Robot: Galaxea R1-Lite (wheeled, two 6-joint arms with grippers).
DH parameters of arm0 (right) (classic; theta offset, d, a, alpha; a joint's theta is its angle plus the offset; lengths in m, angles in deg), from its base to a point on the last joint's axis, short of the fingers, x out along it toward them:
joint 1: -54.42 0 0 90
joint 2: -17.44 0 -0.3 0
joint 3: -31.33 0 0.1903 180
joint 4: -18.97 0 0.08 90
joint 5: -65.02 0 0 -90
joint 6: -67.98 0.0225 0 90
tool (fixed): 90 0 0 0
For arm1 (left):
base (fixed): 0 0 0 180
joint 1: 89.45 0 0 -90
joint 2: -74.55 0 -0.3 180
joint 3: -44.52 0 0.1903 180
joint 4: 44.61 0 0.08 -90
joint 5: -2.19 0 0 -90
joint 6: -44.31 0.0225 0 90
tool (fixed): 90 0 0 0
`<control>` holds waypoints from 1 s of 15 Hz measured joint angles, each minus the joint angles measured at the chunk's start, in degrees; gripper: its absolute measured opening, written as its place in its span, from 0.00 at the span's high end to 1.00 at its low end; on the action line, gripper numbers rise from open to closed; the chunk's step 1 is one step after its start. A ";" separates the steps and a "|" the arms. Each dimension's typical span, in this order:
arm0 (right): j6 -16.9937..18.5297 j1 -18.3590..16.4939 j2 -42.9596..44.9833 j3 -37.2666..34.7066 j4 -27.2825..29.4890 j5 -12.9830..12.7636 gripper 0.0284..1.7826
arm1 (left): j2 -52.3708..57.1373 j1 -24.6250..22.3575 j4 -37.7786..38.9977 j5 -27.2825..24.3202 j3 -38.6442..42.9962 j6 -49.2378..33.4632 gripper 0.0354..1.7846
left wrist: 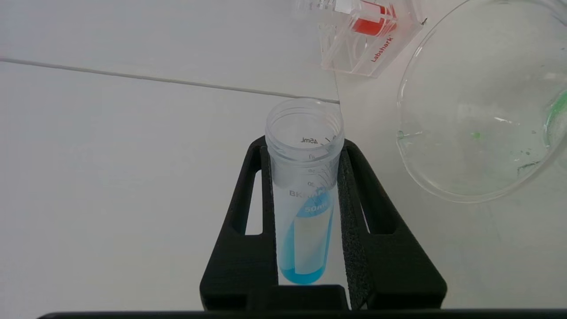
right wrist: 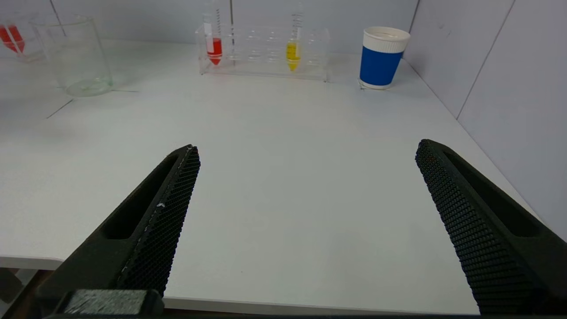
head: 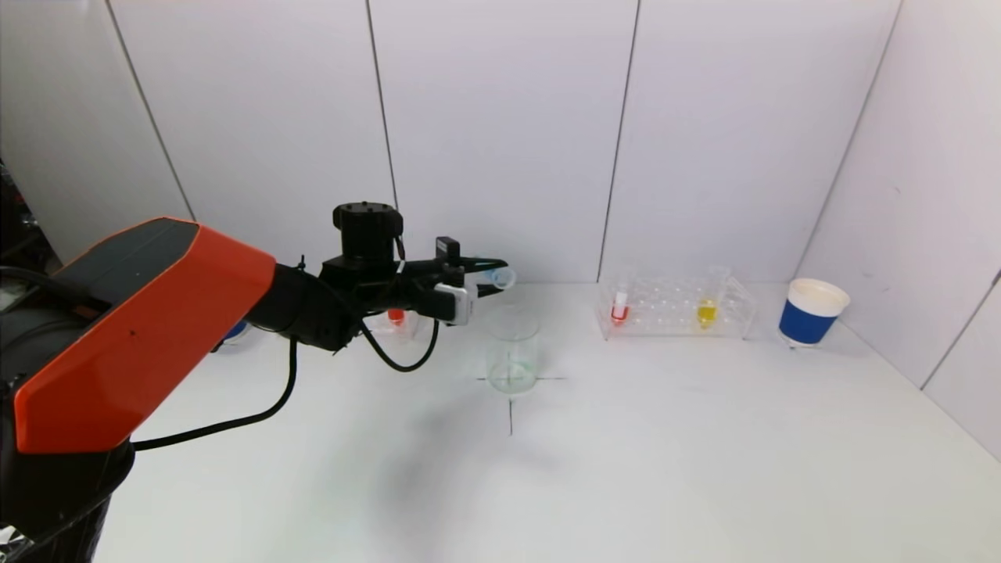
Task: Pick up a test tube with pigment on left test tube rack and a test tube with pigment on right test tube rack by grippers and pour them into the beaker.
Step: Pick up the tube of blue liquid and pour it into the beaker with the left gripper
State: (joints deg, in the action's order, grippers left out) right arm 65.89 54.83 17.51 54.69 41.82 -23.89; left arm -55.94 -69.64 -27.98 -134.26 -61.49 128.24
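Note:
My left gripper (head: 486, 277) (left wrist: 304, 146) is shut on an uncapped test tube (left wrist: 303, 208) holding blue pigment. It holds the tube tilted near level, above and just behind the glass beaker (head: 512, 352) (left wrist: 483, 102), whose bottom shows a green trace. The tube's mouth (head: 504, 277) points to the right. The left test tube rack (head: 395, 322) (left wrist: 370, 35), partly hidden by the arm, holds a red tube (head: 396, 316). On the right test tube rack (head: 672, 309) (right wrist: 266, 53) stand a red tube (head: 619, 307) (right wrist: 214, 48) and a yellow tube (head: 707, 309) (right wrist: 292, 53). My right gripper (right wrist: 308, 153) is open, well above the table's near edge, out of the head view.
A blue and white paper cup (head: 811, 313) (right wrist: 382, 57) stands right of the right rack, near the side wall. Black cross marks (head: 511, 407) lie under the beaker. The left arm's cable (head: 289, 391) hangs over the table. White walls close the back and right.

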 joint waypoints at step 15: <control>0.00 0.00 0.00 0.00 0.00 0.02 0.01 | 1.50 0.24 -7.20 2.82 -0.24 8.77 0.78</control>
State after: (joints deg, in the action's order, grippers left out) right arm 65.89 54.83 17.51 54.69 41.82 -23.86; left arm -54.44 -69.40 -35.18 -131.44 -61.73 137.00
